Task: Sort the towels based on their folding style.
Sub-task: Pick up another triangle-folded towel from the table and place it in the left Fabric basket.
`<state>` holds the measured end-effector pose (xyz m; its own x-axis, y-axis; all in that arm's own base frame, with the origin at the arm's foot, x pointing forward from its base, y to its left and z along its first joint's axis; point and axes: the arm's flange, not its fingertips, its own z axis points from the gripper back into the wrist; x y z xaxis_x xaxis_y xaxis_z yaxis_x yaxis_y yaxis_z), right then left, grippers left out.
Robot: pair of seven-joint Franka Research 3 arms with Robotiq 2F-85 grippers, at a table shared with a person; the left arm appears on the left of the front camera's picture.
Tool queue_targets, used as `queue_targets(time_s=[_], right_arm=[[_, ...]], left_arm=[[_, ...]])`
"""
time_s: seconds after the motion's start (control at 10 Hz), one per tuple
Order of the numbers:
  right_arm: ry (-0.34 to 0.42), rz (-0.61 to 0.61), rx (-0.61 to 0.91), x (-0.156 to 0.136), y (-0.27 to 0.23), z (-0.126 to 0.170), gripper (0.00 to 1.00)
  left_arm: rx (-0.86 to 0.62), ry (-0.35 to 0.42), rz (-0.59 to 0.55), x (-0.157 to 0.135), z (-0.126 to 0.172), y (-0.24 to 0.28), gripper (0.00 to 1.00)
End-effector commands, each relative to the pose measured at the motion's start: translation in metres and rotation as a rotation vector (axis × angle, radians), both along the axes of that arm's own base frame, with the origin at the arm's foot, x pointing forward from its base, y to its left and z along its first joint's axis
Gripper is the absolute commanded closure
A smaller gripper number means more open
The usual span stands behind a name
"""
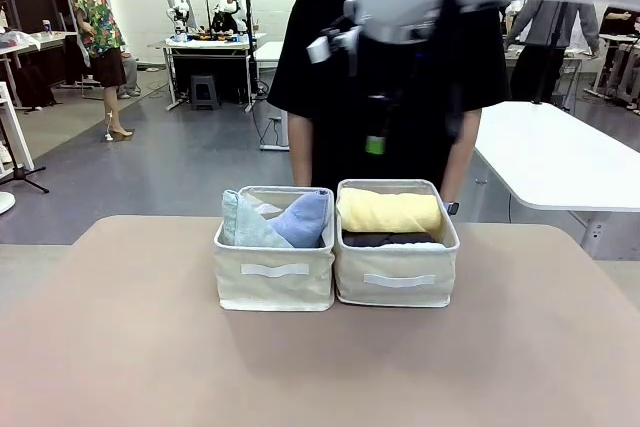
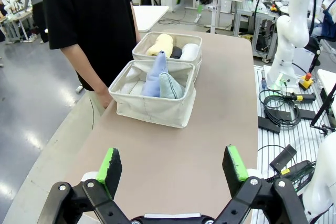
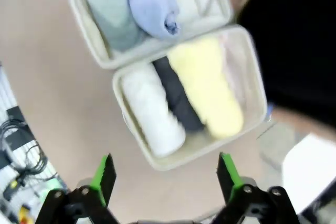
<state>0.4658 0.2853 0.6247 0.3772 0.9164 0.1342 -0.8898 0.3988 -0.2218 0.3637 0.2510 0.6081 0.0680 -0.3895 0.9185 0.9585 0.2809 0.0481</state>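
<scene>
On the counter (image 1: pixel 120 347), the left bin (image 1: pixel 274 272) holds the cone-folded green-grey towel (image 1: pixel 243 227) and blue towel (image 1: pixel 303 217). Just right of it, the right bin (image 1: pixel 397 277) holds the rolled yellow towel (image 1: pixel 389 212), dark grey towel (image 1: pixel 385 239) and white towel (image 3: pixel 152 111). The left tool (image 2: pixel 173 169) and the right tool (image 3: pixel 164 174) both stand spread and empty.

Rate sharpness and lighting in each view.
Front view: sharp, even light; soft shadows under the two bins; the white arm up close is out of focus. Left wrist view: crisp, wide-angle bending at edges, glare on the floor. Right wrist view: motion-blurred throughout; the yellow towel and white towel look smeared.

Bright, even indoor light; soft shadows beside the bins (image 1: pixel 274 287); right wrist view motion-blurred; wrist views bend at edges.
</scene>
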Motion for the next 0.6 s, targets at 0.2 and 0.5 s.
queue_targets(time_s=[0.2,0.5], right_arm=[[-0.073,-0.245,0.138,-0.101,-0.17,-0.022,0.0],[-0.026,-0.351,0.127,-0.072,-0.174,-0.026,0.0]], left_arm=[[-0.01,-0.015,0.0,-0.001,0.001,-0.001,0.0],[-0.01,-0.015,0.0,-0.001,0.001,-0.001,0.0]])
